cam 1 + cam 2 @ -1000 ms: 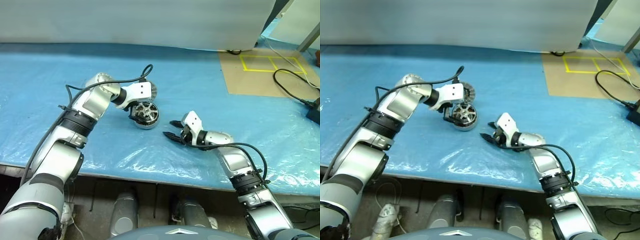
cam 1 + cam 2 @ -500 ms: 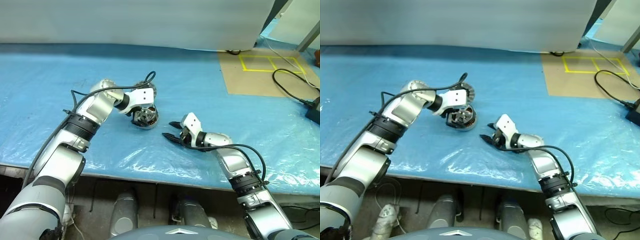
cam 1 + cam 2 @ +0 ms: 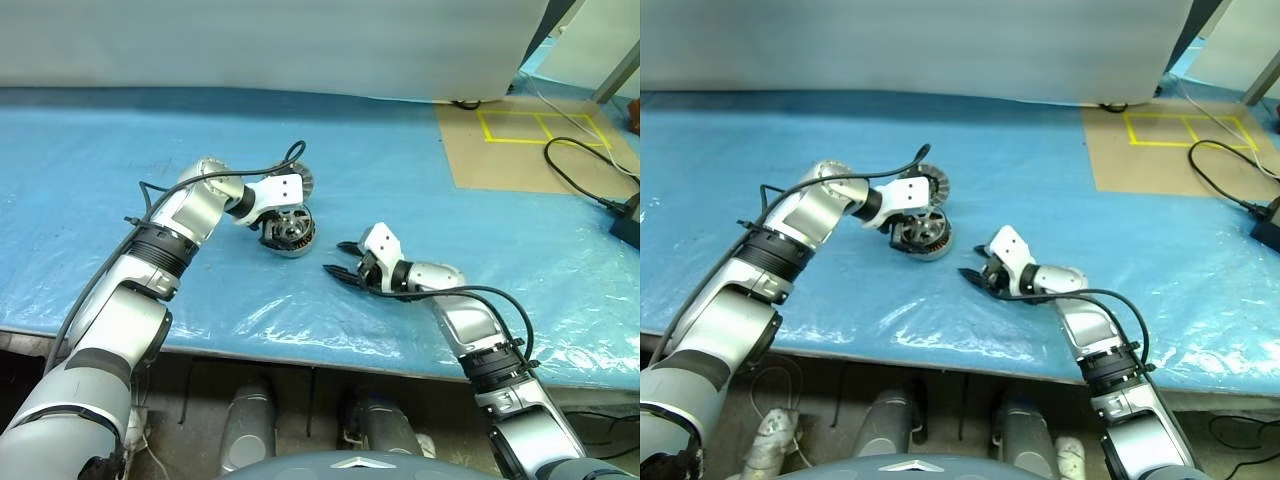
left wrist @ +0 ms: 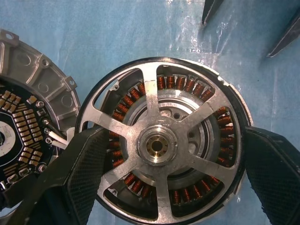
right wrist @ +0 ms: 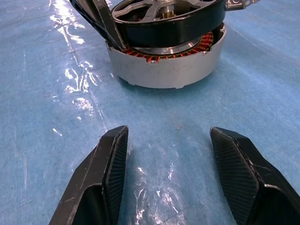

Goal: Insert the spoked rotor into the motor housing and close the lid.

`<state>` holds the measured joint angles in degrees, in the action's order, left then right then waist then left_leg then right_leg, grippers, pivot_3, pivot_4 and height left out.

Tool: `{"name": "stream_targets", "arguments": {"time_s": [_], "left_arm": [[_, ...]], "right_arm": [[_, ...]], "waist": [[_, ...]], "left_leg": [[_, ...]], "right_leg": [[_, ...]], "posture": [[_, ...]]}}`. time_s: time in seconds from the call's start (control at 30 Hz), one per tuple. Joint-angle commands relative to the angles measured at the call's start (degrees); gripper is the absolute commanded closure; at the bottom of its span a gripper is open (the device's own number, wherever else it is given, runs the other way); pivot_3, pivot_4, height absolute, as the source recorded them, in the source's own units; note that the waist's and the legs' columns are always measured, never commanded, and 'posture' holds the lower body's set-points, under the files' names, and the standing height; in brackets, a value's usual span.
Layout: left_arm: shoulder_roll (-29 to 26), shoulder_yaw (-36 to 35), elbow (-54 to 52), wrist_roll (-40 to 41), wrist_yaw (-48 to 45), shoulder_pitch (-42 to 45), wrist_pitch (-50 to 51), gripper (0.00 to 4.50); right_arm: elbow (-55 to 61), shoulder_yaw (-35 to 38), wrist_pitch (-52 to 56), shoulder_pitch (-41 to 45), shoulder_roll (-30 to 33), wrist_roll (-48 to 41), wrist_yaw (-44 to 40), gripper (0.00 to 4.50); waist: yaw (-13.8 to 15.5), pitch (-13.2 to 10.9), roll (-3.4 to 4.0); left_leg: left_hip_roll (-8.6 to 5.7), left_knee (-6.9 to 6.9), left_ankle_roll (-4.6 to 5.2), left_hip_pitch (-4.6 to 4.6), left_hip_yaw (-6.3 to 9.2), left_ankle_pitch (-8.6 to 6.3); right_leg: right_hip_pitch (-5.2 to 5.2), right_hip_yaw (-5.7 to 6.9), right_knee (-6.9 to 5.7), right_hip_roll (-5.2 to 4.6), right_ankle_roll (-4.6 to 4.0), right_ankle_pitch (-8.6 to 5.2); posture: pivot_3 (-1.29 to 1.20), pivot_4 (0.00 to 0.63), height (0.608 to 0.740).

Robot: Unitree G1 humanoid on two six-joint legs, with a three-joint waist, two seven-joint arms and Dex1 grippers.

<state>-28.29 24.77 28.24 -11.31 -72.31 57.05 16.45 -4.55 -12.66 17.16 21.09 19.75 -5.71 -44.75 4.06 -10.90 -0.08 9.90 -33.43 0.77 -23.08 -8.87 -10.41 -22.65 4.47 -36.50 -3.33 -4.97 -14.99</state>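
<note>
Near edge of the bench (image 3: 300, 345): blue plastic sheeting (image 3: 90, 170), wrinkled and glossy, draped over the front lip. Just in from that edge, right of centre: right gripper (image 3: 341, 258), black fingers (image 5: 105, 173) spread apart with nothing between them, low over the sheeting and aimed toward the motor housing (image 5: 164, 65). Centre of the bench: motor housing standing on the sheeting, silver wall, copper-brown windings visible under the spoked rotor (image 4: 159, 143). Rotor seated at the mouth of the housing, slightly tilted, dark rim standing above the silver wall, not yet flush. Left gripper (image 3: 281, 226) reaching down over it, fingers (image 4: 79, 173) wide, one on each side of the dark rim, gripping the rotor. Immediately behind the housing, toward the far edge and partly hidden by the left wrist: round silver-grey part with a notched edge (image 3: 305, 181), taken as the lid; inner face in the left wrist view shows a ring of small components. Far right corner of the bench: bare brown board (image 3: 520, 150) marked with yellow tape rectangles (image 3: 545, 127), black cable (image 3: 580, 175) looping across it to a dark box at the right edge. Beyond the far edge: plain pale panel (image 3: 270, 45) across the whole width.
</note>
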Motion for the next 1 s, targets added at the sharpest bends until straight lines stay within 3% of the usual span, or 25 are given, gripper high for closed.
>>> {"name": "stream_targets", "arguments": {"time_s": [0.03, 0.1, 0.23, 0.57, 1.0], "left_arm": [[-0.5, -1.8, -1.1, 0.3, 1.4, 1.1, -0.6, 0.03], [-0.2, -2.5, -0.9, 0.9, 2.2, 1.3, -0.8, 0.03], [-0.3, -2.6, -1.2, 1.3, 2.1, 0.8, 0.1, 0.86], [-0.9, -3.3, -2.5, 1.6, 3.1, 0.6, -0.6, 0.86], [-5.6, -5.4, -7.5, 5.3, -0.1, -2.2, 0.0, 0.86]], "right_arm": [[2.5, 0.1, -0.2, -0.2, 0.6, -0.2, -0.1, 1.6], [2.2, 0.2, -0.5, -0.4, 0.8, -0.2, -0.2, 1.6], [1.8, 0.1, -1.1, -0.6, 0.8, -0.2, -0.2, 1.6], [-0.3, -0.1, -2.8, -0.6, 0.6, 0.1, -0.3, 1.6], [-1.0, -0.6, -2.9, 0.2, 0.2, 0.3, -0.3, 1.6]], "waist": [[0.0, 0.0, 0.0], [0.0, 0.0, 0.0], [0.0, 0.0, 0.0], [0.0, 0.0, 0.0], [0.0, 0.0, 0.0]], "left_leg": [[0.0, 0.0, 0.0, 0.0, 0.0, 0.0], [0.0, 0.0, 0.0, -0.01, 0.0, 0.0], [0.0, 0.0, 0.0, -0.03, 0.0, 0.0], [-0.01, 0.0, 0.0, -0.04, 0.0, 0.0], [0.0, 0.06, -0.01, -0.1, 0.0, 0.01]], "right_leg": [[0.0, 0.0, 0.0, 0.0, 0.0, 0.0], [0.0, 0.0, 0.0, 0.0, 0.0, 0.0], [-0.01, 0.0, 0.01, 0.0, 0.0, 0.0], [-0.02, 0.0, 0.02, 0.0, 0.0, 0.0], [-0.11, 0.0, 0.04, 0.01, 0.0, 0.0]], "posture": [[0.0, 0.15, 0.74], [0.0, 0.15, 0.74], [0.0, 0.15, 0.74], [0.0, 0.15, 0.74], [0.0, 0.15, 0.74]]}}
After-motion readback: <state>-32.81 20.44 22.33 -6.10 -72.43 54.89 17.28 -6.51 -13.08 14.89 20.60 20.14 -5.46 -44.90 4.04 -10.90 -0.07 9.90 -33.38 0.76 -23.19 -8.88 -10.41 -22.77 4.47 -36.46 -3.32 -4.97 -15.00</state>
